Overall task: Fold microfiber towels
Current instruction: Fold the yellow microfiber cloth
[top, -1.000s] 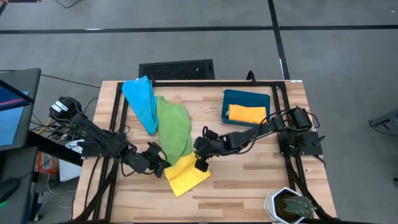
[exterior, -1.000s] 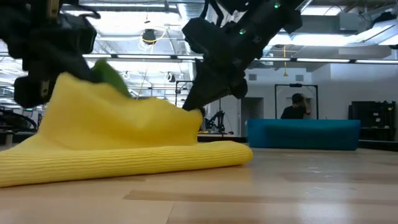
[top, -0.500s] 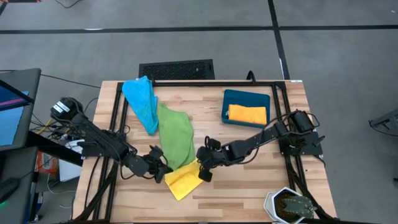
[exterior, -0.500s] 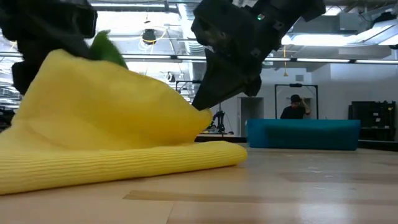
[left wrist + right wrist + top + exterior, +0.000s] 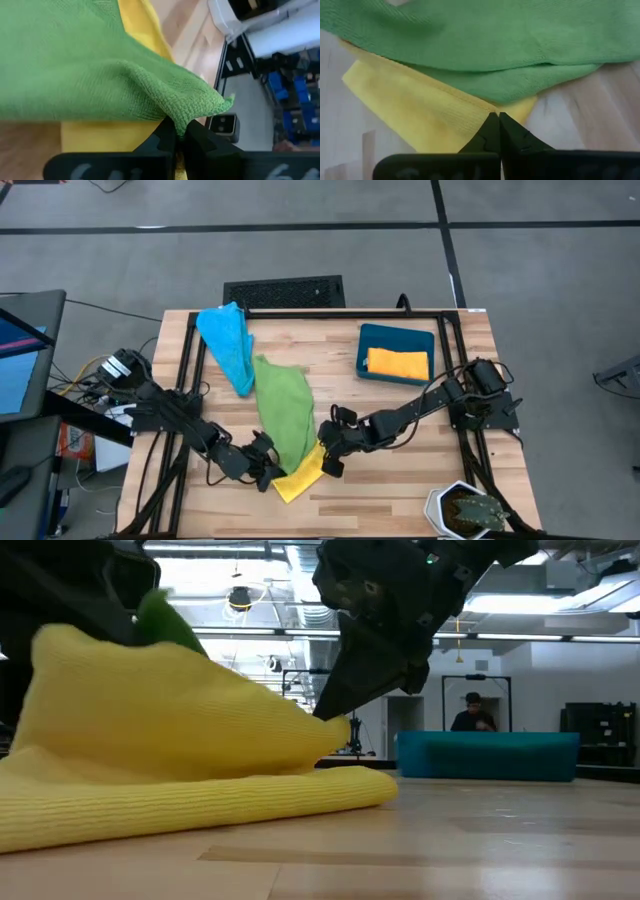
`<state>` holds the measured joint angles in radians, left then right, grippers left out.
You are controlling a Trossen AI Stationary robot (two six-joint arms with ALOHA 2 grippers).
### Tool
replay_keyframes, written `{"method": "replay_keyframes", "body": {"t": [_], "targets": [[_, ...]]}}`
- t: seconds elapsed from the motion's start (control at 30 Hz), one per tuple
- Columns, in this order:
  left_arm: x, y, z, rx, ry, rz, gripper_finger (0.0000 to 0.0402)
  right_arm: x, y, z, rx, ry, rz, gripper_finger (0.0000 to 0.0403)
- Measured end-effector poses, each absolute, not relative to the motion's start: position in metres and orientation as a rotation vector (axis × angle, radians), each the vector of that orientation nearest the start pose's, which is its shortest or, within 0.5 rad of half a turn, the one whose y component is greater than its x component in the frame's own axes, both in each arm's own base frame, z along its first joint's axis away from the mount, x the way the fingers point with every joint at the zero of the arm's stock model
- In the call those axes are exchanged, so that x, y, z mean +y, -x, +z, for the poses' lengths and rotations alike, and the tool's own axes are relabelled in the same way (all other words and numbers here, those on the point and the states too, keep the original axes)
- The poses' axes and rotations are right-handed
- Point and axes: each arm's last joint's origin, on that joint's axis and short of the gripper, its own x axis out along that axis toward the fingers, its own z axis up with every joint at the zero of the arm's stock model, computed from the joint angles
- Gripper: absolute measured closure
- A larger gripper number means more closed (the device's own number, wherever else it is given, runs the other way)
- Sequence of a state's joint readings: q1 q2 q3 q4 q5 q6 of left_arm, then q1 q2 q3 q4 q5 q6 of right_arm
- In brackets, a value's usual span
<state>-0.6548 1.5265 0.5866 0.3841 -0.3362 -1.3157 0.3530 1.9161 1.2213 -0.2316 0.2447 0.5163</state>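
Note:
A yellow towel (image 5: 303, 477) lies near the table's near edge, doubled over: its lower layer (image 5: 200, 805) rests on the wood and its upper layer (image 5: 150, 710) is raised. A green towel (image 5: 282, 408) lies over it and runs toward the far side, where it meets a light blue towel (image 5: 228, 345). My left gripper (image 5: 268, 473) is shut at the towels' left side. My right gripper (image 5: 328, 463) is shut at the yellow towel's right side. My left gripper pinches a bunched fold at the green towel's corner (image 5: 186, 119) between its two fingers, with yellow cloth (image 5: 100, 136) right under it; whether the yellow layer is in the pinch too, I cannot tell. The green cloth spreads away from the fingertips. My right gripper pinches the yellow towel's edge (image 5: 489, 109) at its fingertips, slanting down from the table's right. The green towel's edge (image 5: 520, 90) lies just past the fingertips. The held yellow layer (image 5: 330, 725) is lifted over the layer on the table.
A teal bin (image 5: 395, 338) with an orange towel (image 5: 397, 363) stands at the far right. A potted plant (image 5: 465, 510) sits at the near right corner. Black frame rails (image 5: 190, 370) run along both sides. A person (image 5: 478, 712) stands far behind the table.
Both grippers have gone toward the table's near edge, staying shut. The yellow towel's raised layer has been drawn over its lower layer, so less yellow shows from above. The green towel's near end has been dragged along toward the near edge.

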Motion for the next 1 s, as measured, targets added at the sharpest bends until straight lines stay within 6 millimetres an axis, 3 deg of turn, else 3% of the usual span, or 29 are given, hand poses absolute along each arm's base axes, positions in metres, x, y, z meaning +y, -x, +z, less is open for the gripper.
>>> {"method": "replay_keyframes", "body": {"t": [0.27, 0.57, 1.0], "targets": [[-0.179, -0.245, 0.147, 0.722, 0.937, 0.039, 0.0398, 0.142, -0.366, 0.163, 0.901, -0.179, -0.098, 0.0377], [-0.183, -0.248, 0.147, 0.745, 0.922, -0.001, 0.0388, 0.154, -0.359, 0.162, 0.925, -0.14, -0.06, 0.0345], [-0.187, -0.246, 0.148, 0.763, 0.921, -0.044, 0.0268, 0.157, -0.356, 0.163, 0.936, -0.107, -0.038, 0.0219]]}}
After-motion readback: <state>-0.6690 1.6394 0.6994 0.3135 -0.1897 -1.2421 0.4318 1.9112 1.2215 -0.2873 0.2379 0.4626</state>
